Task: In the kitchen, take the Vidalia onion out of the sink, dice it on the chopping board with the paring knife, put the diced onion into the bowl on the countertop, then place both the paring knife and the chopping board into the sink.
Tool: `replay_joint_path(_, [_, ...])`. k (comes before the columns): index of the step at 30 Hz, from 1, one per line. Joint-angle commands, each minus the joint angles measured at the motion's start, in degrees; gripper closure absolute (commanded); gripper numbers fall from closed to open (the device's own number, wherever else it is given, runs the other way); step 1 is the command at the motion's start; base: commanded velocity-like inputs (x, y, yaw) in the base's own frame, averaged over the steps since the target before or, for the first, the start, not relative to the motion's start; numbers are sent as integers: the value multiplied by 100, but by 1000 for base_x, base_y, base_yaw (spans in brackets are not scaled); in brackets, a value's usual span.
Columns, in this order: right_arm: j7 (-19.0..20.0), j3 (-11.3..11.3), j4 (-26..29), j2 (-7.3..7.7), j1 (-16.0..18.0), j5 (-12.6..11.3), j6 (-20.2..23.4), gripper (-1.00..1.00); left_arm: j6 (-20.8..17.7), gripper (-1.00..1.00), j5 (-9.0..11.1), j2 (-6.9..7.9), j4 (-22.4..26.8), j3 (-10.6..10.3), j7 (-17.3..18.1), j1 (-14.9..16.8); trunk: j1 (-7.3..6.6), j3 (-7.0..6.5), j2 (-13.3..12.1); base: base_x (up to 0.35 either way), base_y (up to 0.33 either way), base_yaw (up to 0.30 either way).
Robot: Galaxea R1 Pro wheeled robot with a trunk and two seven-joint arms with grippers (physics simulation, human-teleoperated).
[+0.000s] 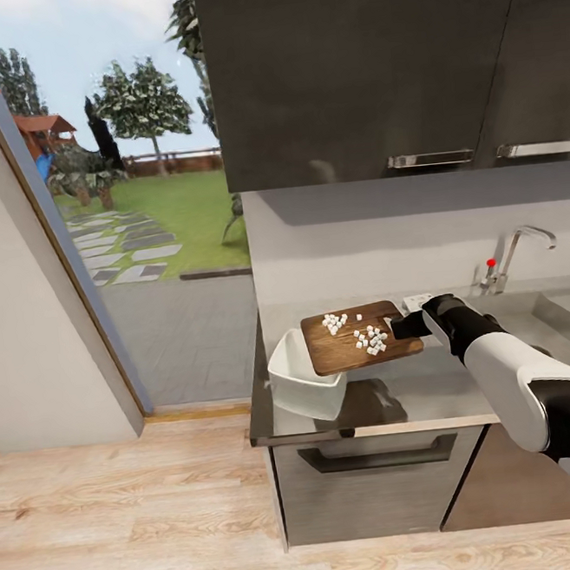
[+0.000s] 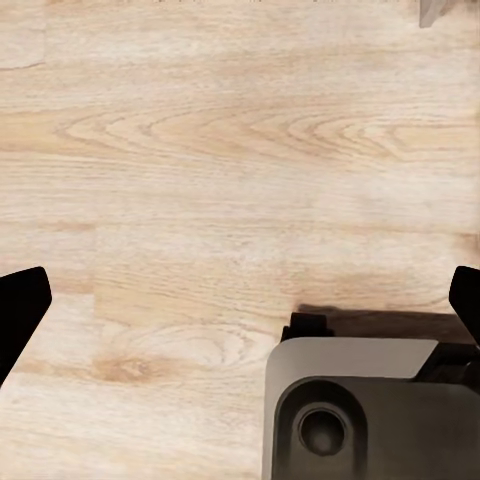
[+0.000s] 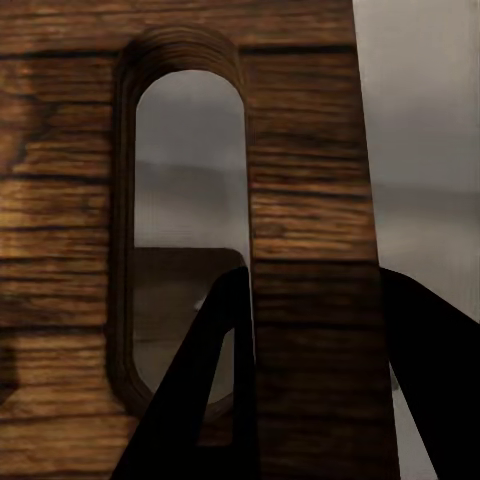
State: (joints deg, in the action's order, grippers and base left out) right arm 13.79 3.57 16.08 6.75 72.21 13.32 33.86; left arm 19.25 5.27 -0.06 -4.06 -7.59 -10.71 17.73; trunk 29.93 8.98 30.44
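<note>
The right gripper [image 1: 404, 324] is clamping the wooden chopping board [image 1: 360, 339] by its handle end, holding it over the glossy white bowl [image 1: 296, 378] on the grey countertop [image 1: 418, 398], white onion dice [image 1: 370, 338] lying on top. Up close, the right wrist view is showing the board's grain and oval slot [image 3: 185, 230]. The left gripper [image 2: 240, 300] is hanging spread apart over pale plank floor [image 2: 200, 150].

The right arm [image 1: 512, 376] wears a glossy white rounded shell over black segments, ending in a matte black wrist and black gripper [image 1: 408, 324]. At five o'clock in the left wrist view sits a grey, rounded base housing [image 2: 350, 410] with a dark circular recess.
</note>
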Motion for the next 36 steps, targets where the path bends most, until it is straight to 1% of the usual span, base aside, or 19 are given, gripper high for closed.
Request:
replay_joint_path(1, [39,39,9,0,4,56,28,100,42,-100,53,-3,-24,-49,-1,11,2,11,10,0,0,0])
replay_joint_path(6, [36,39,9,-3,4,66,32,100,43,-100,53,-2,-24,-49,-1,11,2,11,10,16,12,0])
replay_joint_path(12, [32,39,14,-13,4,82,33,100,49,-100,53,15,-24,-49,-1,11,2,11,10,167,123,0])
replay_joint_path(16, [28,21,24,-16,4,88,33,100,44,-100,53,30,-24,-49,-1,11,2,11,10,57,38,0])
replay_joint_path(18, [27,-41,29,-16,4,90,37,100,44,-100,53,32,-24,-49,-1,11,2,11,10,14,9,0])
replay_joint_path(22, [27,-260,41,-16,4,91,37,100,44,-100,53,33,-24,-49,-1,11,2,11,10,4,3,0])
replay_joint_path(24, [27,-317,43,-16,4,96,36,100,44,-100,53,33,-24,-49,-1,11,2,11,10,1,0,0])
replay_joint_path(31, [20,-357,44,-16,4,100,41,100,44,-100,53,33,-24,-49,-1,11,2,11,10,0,6,0])
replay_joint_path(36, [19,-360,44,-16,4,100,40,100,44,-100,53,36,-24,-49,-1,11,2,11,10,0,130,0])
